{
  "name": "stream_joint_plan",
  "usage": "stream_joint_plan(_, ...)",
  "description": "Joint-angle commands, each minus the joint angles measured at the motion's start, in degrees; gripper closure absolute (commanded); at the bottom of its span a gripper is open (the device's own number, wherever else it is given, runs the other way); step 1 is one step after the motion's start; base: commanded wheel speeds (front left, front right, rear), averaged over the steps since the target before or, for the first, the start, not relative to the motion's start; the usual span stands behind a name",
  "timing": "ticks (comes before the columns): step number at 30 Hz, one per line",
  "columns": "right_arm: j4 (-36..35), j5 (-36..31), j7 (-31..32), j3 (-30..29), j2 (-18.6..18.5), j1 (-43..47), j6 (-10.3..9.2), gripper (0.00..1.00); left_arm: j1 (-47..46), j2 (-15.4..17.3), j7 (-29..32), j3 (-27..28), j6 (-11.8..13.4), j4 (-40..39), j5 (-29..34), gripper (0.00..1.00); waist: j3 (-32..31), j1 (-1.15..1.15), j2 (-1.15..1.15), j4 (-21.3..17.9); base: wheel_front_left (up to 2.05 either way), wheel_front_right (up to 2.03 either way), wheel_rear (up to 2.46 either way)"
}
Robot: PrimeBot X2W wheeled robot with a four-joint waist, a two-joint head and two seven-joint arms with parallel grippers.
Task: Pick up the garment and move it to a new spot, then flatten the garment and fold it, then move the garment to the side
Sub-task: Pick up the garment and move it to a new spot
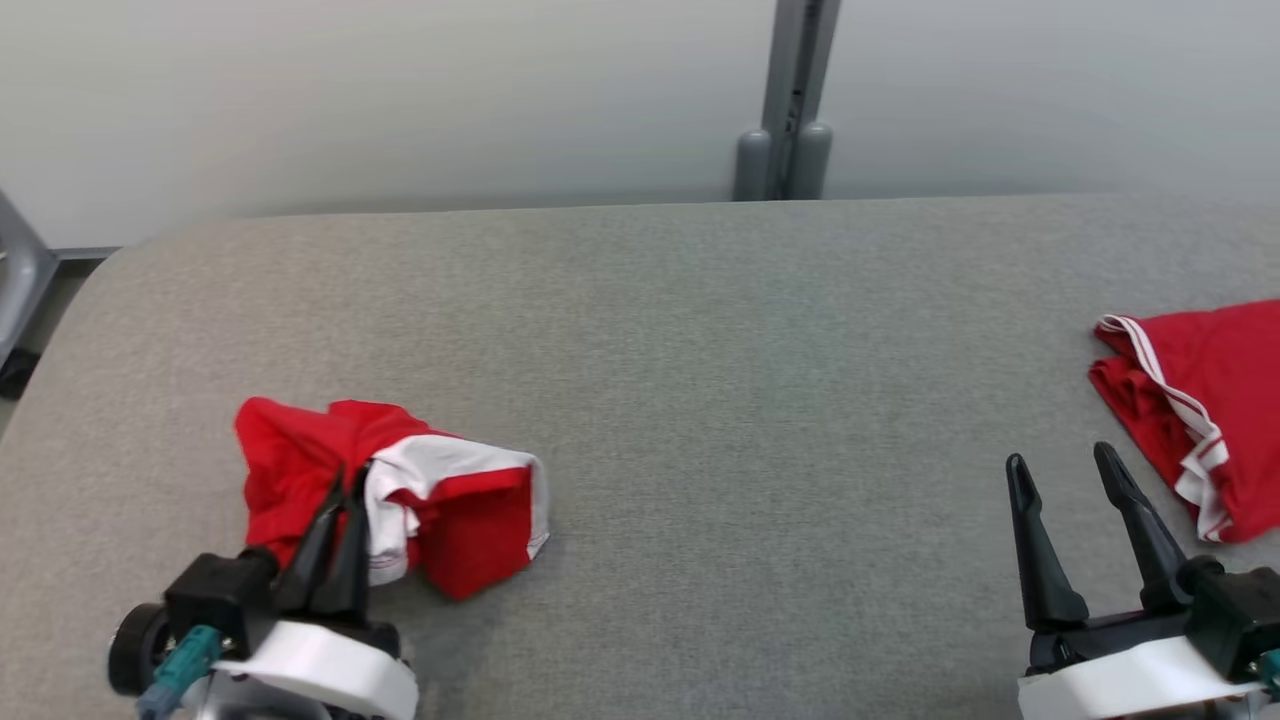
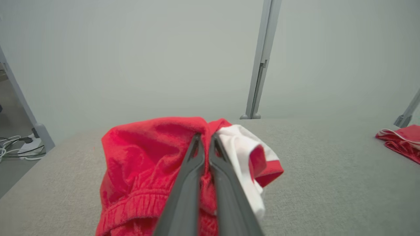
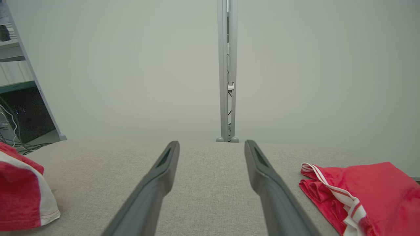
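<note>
Your left gripper (image 1: 345, 495) is pressed together, pinching a small fold of the crumpled red-and-white shorts (image 1: 460, 510) at the near-left of the grey padded table (image 1: 700, 330). Your right gripper (image 1: 1062, 458) is spread wide, holding nothing, near the second red garment (image 1: 1215, 400) at the right edge. Risks: the pinch looks thin, so a fast lift may let the cloth slip. A one-point grab probably leaves it bunched, so flattening gets harder. Swing the right arm carelessly and you may snag that other garment.
</note>
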Motion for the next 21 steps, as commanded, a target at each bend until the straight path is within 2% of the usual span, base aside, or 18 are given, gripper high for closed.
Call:
stream_joint_plan(1, -0.49, 0.19, 0.01, -0.28, -0.07, -0.30, 0.01, 0.00, -1.10, 0.30, 0.45, -0.68, -0.63, -0.62, 0.54, 1.00, 0.67, 0.00, 0.00, -1.76, 0.00, 0.00, 0.00)
stream_joint_plan(7, -0.76, 0.68, -0.54, -0.21, 0.04, -2.02, 0.01, 0.00, -7.58, -1.40, 1.98, -5.73, -3.78, 1.15, 1.35, 1.00, 4.22, 0.00, 0.00, -7.30, 0.00, 0.00, 0.00)
stream_joint_plan(14, 0.49, 2.61, -2.60, 0.02, 0.09, -4.43, 0.01, 0.00, -15.99, -4.75, 3.67, -13.59, -8.69, 8.93, 3.07, 1.00, 9.57, 0.00, 0.00, -14.24, 0.00, 0.00, 0.00)
stream_joint_plan(19, 2.46, 4.41, -4.52, 0.07, 0.10, -5.79, 0.01, 0.00, -19.30, -5.90, 4.20, -17.55, -10.39, 14.53, 3.89, 1.00, 12.41, 0.00, 0.00, -17.17, 0.00, 0.00, 0.00)
stream_joint_plan(20, 2.88, 4.64, -4.89, 0.01, 0.11, -6.07, 0.01, 0.00, -19.74, -6.09, 4.22, -18.20, -10.64, 15.43, 3.93, 0.88, 12.72, 0.00, 0.00, -17.35, 0.00, 0.00, 0.00)
stream_joint_plan(21, 2.88, 4.64, -4.89, 0.01, 0.11, -6.07, 0.01, 0.00, -19.74, -6.09, 4.22, -18.20, -10.64, 15.43, 3.93, 0.88, 12.72, 0.00, 0.00, -17.35, 0.00, 0.00, 0.00)
